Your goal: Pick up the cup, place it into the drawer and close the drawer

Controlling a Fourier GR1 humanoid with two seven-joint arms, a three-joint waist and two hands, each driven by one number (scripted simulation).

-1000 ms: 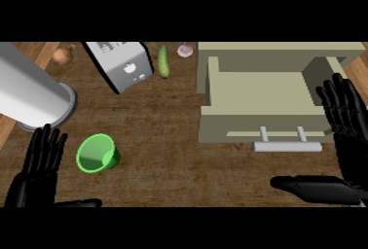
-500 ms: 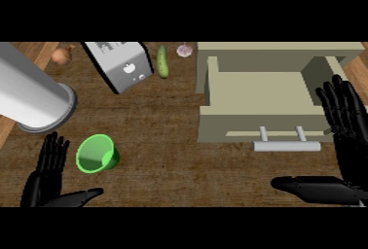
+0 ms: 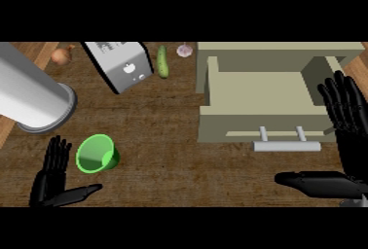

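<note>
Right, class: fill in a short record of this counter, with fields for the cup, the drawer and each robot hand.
cup: green, on the counter, outside the drawer
drawer: open, nothing inside
left robot hand: open, just left of cup, not holding it
right robot hand: open, by drawer's right side
others: toaster, cucumber

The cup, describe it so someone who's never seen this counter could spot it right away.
Find the big grey cylinder at the left of the counter. Just below it in the view, right of the left hand, is the cup. It alone is bright green, round and open-mouthed.
</note>
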